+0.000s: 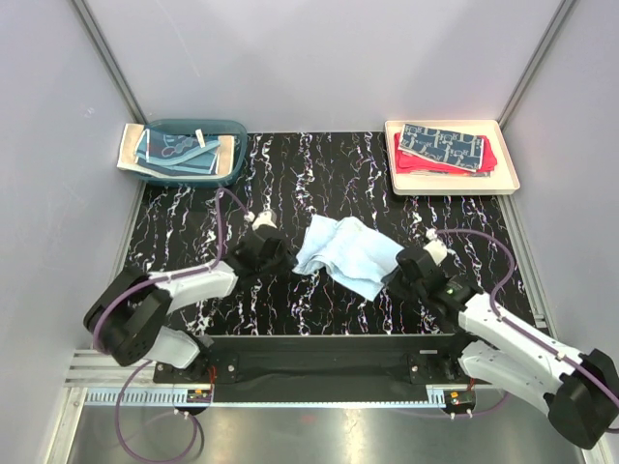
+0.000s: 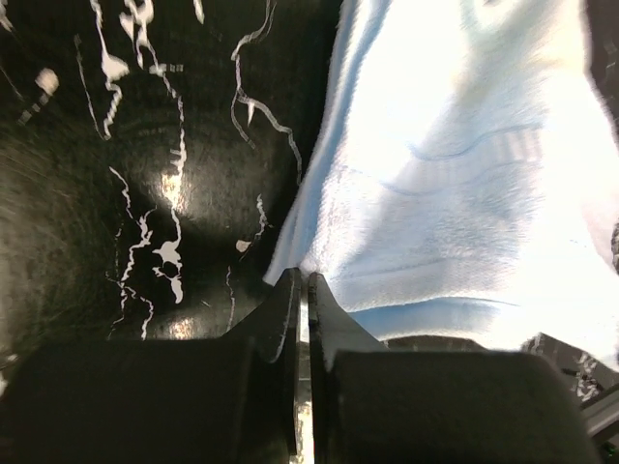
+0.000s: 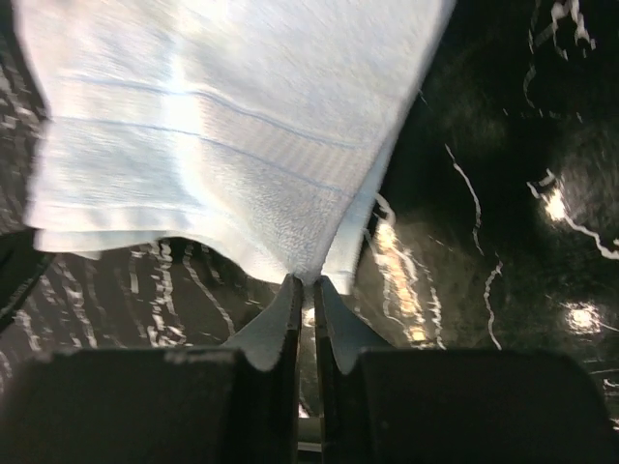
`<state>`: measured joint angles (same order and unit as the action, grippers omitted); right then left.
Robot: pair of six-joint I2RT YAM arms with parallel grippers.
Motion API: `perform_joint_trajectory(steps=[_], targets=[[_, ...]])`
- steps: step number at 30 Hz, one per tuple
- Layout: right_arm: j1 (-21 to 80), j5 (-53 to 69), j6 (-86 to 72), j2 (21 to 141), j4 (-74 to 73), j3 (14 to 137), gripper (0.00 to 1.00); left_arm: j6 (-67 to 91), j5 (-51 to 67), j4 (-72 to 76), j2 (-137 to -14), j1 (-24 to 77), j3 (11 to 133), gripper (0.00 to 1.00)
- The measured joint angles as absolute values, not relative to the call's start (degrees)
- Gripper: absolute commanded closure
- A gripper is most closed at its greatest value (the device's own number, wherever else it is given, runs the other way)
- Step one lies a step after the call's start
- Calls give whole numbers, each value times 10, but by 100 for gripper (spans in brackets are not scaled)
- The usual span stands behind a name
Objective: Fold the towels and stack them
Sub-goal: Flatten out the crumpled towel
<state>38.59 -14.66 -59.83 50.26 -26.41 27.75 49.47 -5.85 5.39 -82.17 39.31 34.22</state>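
Towel (image 1: 346, 253) in left pincer (image 2: 301, 282), right pincer (image 3: 306, 283)

Place: a robot test cell in a lab, not a home, shop or kitchen.
Walls: plain pale grey panels (image 1: 319, 58) close in three sides and carry no furnishing.
Frame: aluminium profile posts (image 1: 104, 53) run up the corners where the panels meet.
Table: a black table (image 1: 319, 174) veined in white fills the enclosure.
Mounting: the left arm (image 1: 184, 285) and right arm (image 1: 503, 333) sit on a black base plate (image 1: 319, 362) above a slotted metal rail (image 1: 319, 396).
Cabling: exposed purple cables (image 1: 221, 222) loop along the arms.
Props: a teal basket (image 1: 237, 159) and a cream tray (image 1: 508, 174) sit at the far corners.
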Motion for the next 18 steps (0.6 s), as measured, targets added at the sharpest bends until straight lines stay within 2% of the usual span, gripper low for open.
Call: perform_joint_trajectory(steps=[7, 12, 18], targets=[[386, -190, -499, 503, -334, 454, 100, 446, -107, -61, -665, 397, 406, 100], [386, -210, -401, 538, -357, 616, 100, 397, -146, -148, -542, 421, 489, 100], [386, -220, -309, 572, -377, 756, 100, 347, -184, -220, -480, 460, 605, 100]])
